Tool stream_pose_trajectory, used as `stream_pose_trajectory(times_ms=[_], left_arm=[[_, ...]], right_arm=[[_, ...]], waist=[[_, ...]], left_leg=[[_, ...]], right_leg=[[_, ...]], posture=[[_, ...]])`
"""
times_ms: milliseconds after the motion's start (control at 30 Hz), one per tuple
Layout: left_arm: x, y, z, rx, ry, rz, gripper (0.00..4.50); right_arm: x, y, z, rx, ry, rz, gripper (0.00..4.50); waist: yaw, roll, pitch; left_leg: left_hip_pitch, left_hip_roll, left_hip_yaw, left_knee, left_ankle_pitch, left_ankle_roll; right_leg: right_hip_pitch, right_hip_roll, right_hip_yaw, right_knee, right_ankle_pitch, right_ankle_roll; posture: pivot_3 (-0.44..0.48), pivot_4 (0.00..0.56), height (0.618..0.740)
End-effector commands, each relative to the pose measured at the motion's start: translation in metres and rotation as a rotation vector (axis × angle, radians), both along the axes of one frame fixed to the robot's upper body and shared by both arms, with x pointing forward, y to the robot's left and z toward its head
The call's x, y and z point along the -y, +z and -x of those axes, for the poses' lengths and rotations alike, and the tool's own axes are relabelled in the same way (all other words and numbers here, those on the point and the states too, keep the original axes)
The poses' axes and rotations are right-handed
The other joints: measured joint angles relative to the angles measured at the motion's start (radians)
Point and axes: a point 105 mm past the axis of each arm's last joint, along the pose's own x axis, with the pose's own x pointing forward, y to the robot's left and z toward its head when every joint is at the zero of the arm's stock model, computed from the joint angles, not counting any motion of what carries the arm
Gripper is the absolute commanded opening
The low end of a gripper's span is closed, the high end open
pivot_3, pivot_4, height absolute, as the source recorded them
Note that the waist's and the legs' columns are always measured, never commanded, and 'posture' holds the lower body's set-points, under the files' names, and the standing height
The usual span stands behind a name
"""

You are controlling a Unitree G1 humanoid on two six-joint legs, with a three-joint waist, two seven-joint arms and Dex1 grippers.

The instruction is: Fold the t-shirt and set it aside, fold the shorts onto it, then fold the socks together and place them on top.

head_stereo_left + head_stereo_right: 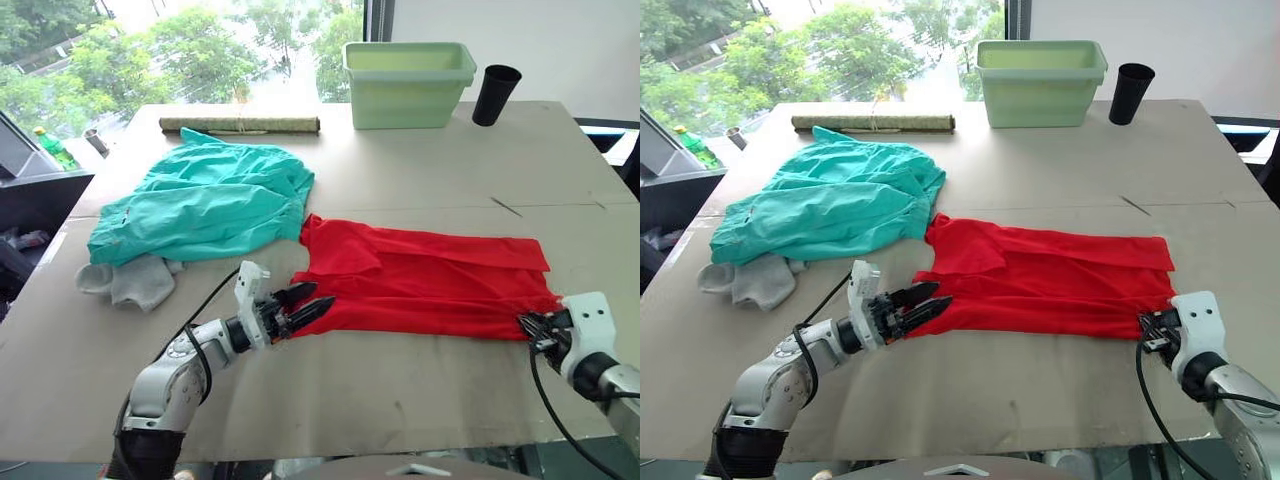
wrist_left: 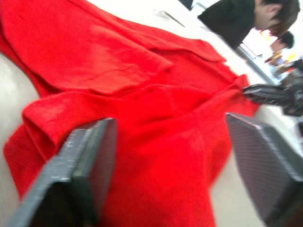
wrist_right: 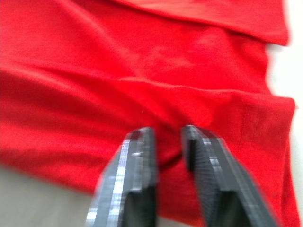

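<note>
The t-shirt [image 1: 425, 280] lies in the centre of the frame, spread out as a long red band on the table [image 1: 400, 390], with one long flap already turned over along its far side. The left hand [image 1: 313, 303] is at the lower left end of the shirt with its fingers apart; in the left wrist view the red cloth bulges up between them, but they do not press on it yet. The right hand [image 1: 530, 325] is at the lower right end of the shirt, and in the right wrist view its fingers [image 3: 135, 189] stand close together with the red cloth loose between them, as they are opening. The step in hand seems to be the first one, the folding of the t-shirt; next, both hands probably have to move to the far edge of the shirt and grip it there. The shorts [image 1: 200, 200] lie crumpled in the upper left part of the frame, touching the corner of the shirt, and the socks [image 1: 130, 280] stick out from under their lower left edge, partly hidden, so it is hard to tell whether there are two. In the head views the right hand's fingertips are tucked into the red cloth.
</note>
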Motion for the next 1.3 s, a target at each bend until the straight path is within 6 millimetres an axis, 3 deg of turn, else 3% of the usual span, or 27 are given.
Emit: stream_pose_trajectory(times_ms=[33,100,233,400,600,700,867,933,967,1067,1133,1233,1300], left_arm=[[0.001,0.027,0.007,0.122,-0.166,-0.121,4.50],[-0.003,0.036,0.002,0.152,-0.226,-0.205,4.50],[-0.006,0.051,-0.032,0.187,-0.202,-0.379,4.50],[0.002,0.071,-0.096,0.244,-0.173,-0.587,4.50],[0.021,0.082,-0.132,0.274,-0.224,-0.692,4.50],[0.020,0.075,-0.141,0.277,-0.280,-0.813,4.50],[0.016,0.050,-0.149,0.282,-0.449,-1.113,4.50],[0.014,0.039,-0.153,0.276,-0.464,-1.164,4.50],[0.013,0.035,-0.153,0.277,-0.476,-1.183,3.98],[0.009,0.028,-0.155,0.273,-0.502,-1.212,3.35],[0.007,0.028,-0.154,0.254,-0.506,-1.188,2.42],[0.004,0.030,-0.146,0.221,-0.504,-1.104,1.26],[0.000,0.027,-0.129,0.153,-0.463,-1.002,0.39]], right_arm=[[-0.011,0.030,0.004,0.077,0.196,0.093,2.76],[-0.008,0.039,-0.006,0.068,0.246,0.161,2.76],[-0.006,0.061,-0.034,0.057,0.361,0.305,2.76],[0.005,0.080,-0.091,-0.040,0.431,0.488,2.76],[0.023,0.080,-0.134,-0.209,0.472,0.613,2.76],[0.027,0.080,-0.147,-0.273,0.511,0.653,2.76],[0.026,0.063,-0.158,-0.455,0.616,0.723,2.76],[0.027,0.055,-0.162,-0.481,0.615,0.744,2.26],[0.028,0.053,-0.163,-0.489,0.613,0.760,1.91],[0.030,0.053,-0.167,-0.477,0.605,0.799,1.09],[0.031,0.057,-0.168,-0.454,0.608,0.834,0.18],[0.034,0.061,-0.172,-0.426,0.608,0.896,0.00],[0.029,0.067,-0.184,-0.366,0.599,0.959,0.00]], waist=[[-0.001,0.002,0.001],[-0.003,0.003,0.003],[-0.002,0.004,0.012],[0.000,-0.001,0.018],[-0.004,-0.007,0.019],[-0.008,-0.007,0.019],[-0.024,-0.008,0.020],[-0.027,-0.008,0.020],[-0.027,-0.008,0.020],[-0.027,-0.007,0.019],[-0.027,-0.007,0.019],[-0.030,-0.006,0.019],[-0.042,-0.006,0.018]], left_leg=[[0.000,0.000,0.000,0.000,0.000,0.000],[0.000,0.000,0.001,0.000,0.000,0.000],[0.000,0.000,0.001,0.002,0.000,0.000],[-0.004,-0.001,0.001,0.002,0.000,0.001],[-0.005,-0.003,0.002,0.001,0.004,0.003],[-0.006,-0.004,0.002,-0.002,0.004,0.004],[-0.005,-0.004,0.003,0.002,0.005,0.002],[-0.004,-0.004,0.003,0.005,0.005,0.002],[-0.003,-0.004,0.003,0.005,0.005,0.002],[0.001,-0.003,0.003,0.006,0.005,0.001],[0.002,-0.003,0.002,0.007,0.003,-0.003],[0.002,-0.003,0.002,0.008,0.003,-0.004],[0.002,-0.003,0.003,0.008,0.004,-0.004]], right_leg=[[0.000,0.000,0.000,0.000,0.000,0.000],[0.000,0.001,0.000,-0.001,0.000,0.000],[0.000,0.001,0.000,-0.001,0.000,0.000],[-0.003,0.001,0.000,-0.002,0.000,0.000],[-0.002,0.004,0.002,-0.004,0.003,0.003],[-0.001,0.006,-0.001,-0.007,0.004,0.003],[0.000,0.005,0.000,-0.003,0.000,0.008],[0.000,0.002,0.000,-0.001,0.000,0.008],[0.001,0.001,0.000,0.000,0.001,0.008],[0.002,-0.001,0.001,0.003,0.001,0.008],[0.002,-0.003,0.000,0.005,0.001,0.008],[0.000,-0.004,0.000,0.011,0.001,0.007],[0.000,-0.005,0.000,0.012,0.001,0.007]], posture=[[0.000,0.150,0.727],[0.000,0.150,0.727],[0.000,0.150,0.727],[0.000,0.150,0.727],[0.000,0.150,0.727],[0.000,0.150,0.727],[0.000,0.150,0.727],[0.000,0.150,0.727],[0.000,0.150,0.727],[0.000,0.150,0.727],[0.000,0.150,0.727],[0.000,0.150,0.727],[0.000,0.150,0.727]])
